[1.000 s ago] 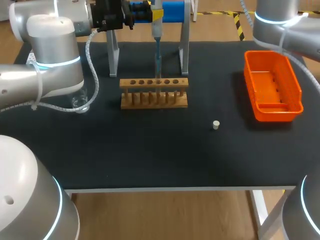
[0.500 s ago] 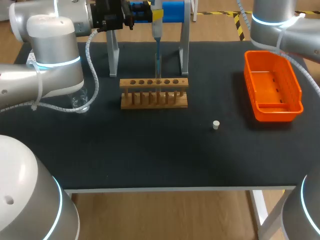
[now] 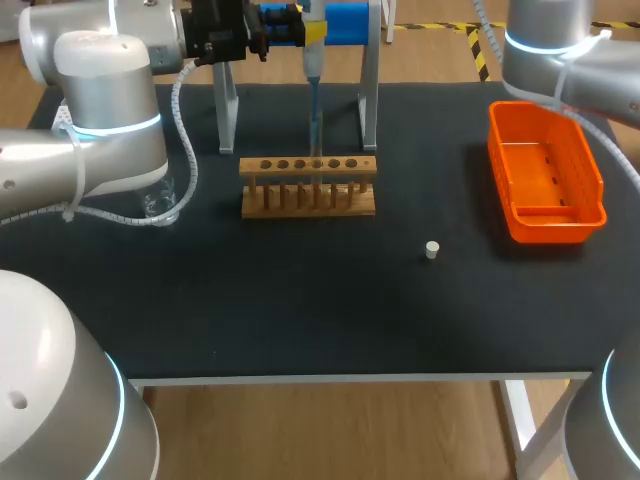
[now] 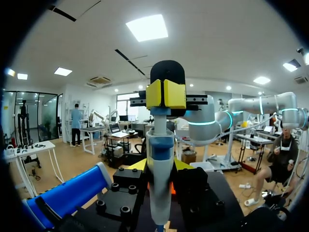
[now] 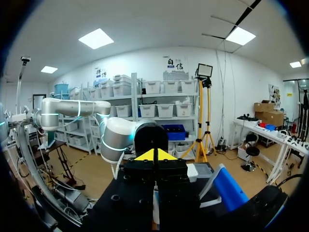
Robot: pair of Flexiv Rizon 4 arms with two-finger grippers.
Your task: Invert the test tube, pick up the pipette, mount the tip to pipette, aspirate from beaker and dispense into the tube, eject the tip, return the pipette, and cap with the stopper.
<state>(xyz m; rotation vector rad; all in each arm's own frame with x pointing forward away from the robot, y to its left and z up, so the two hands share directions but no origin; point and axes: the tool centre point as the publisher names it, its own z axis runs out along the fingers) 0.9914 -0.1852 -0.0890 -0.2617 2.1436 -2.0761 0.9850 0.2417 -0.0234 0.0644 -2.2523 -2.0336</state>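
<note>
My left gripper (image 3: 312,30) is at the back of the table, shut on the pipette (image 3: 314,70), which hangs upright. In the left wrist view its yellow fingertips (image 4: 165,94) clamp the white pipette (image 4: 160,183) with its blue band. The thin tip (image 3: 316,125) points down at a middle hole of the wooden tube rack (image 3: 308,186); I cannot make out the tube there. A clear beaker (image 3: 160,205) stands to the rack's left. The small white stopper (image 3: 432,250) lies on the mat right of the rack. My right gripper (image 5: 154,155) is shut with nothing in it, and is out of the head view.
An orange bin (image 3: 546,172) sits at the right of the black mat (image 3: 300,300). Two metal posts of the pipette stand (image 3: 368,90) rise behind the rack, with a blue holder (image 3: 345,20) on top. My left arm's elbow (image 3: 105,110) hangs over the beaker's side.
The pipette tip is still at the same height over the rack. My right arm's upper part has shifted a little to the left. Nothing else has moved.
</note>
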